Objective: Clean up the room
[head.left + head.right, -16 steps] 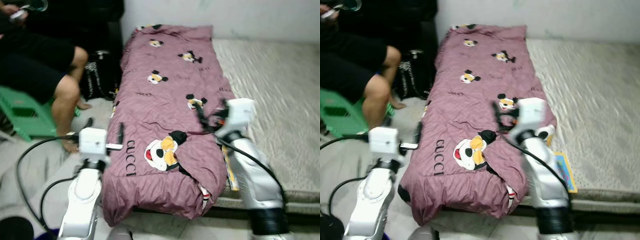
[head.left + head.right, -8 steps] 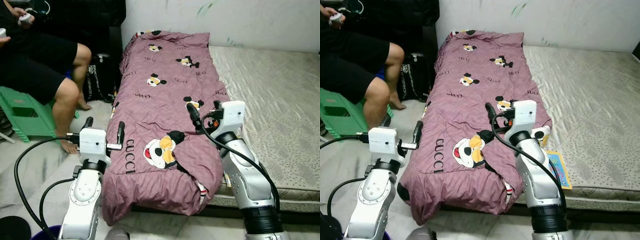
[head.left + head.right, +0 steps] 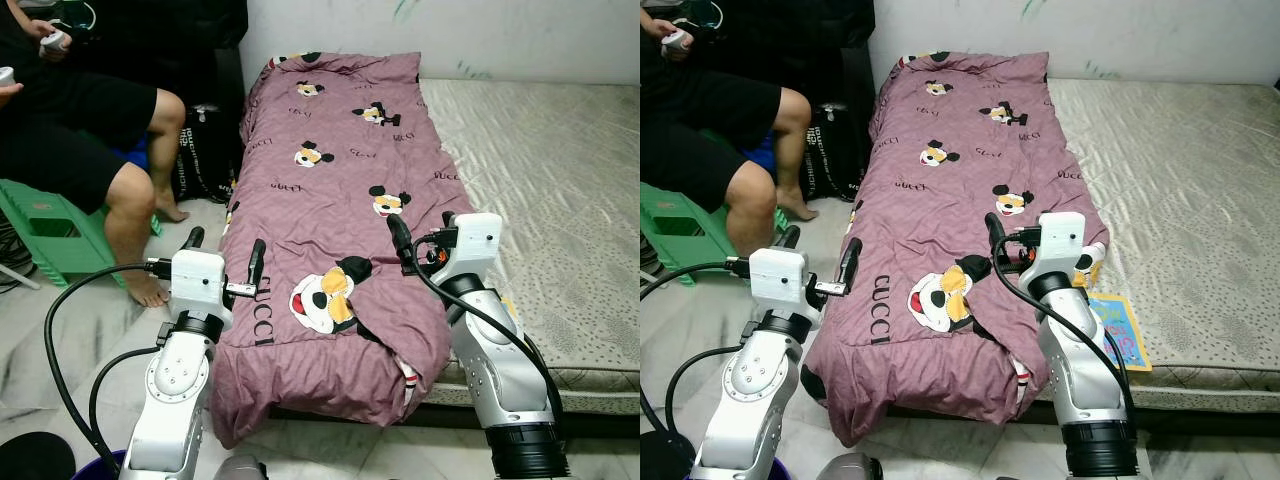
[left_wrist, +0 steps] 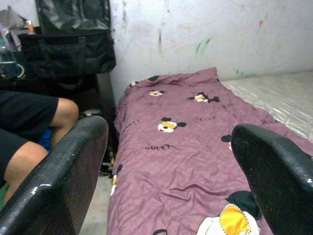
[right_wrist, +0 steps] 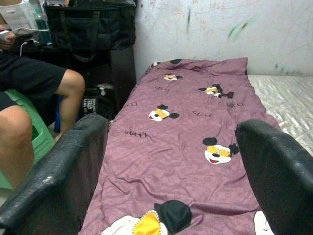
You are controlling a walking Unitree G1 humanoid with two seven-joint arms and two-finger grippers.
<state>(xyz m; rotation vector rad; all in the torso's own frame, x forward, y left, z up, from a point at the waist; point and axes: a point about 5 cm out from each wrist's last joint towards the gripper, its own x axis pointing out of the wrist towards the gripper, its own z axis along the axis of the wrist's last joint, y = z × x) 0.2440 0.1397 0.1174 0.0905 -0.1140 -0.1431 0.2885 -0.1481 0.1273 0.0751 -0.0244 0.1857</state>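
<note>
One purple quilt lies lengthwise on the left side of one mattress, its near end hanging over the edge. Two grippers hover at that end, both spread open and holding nothing: the left gripper beside the quilt's left edge, the right gripper above its right edge. One person sits on a green stool. Since half a second ago, both grippers have shifted slightly to the right.

My left wrist view lists: two black fingers spread wide, mauve cartoon-print quilt lengthwise on bed, seated person's knee, black bag, marked wall.
</note>
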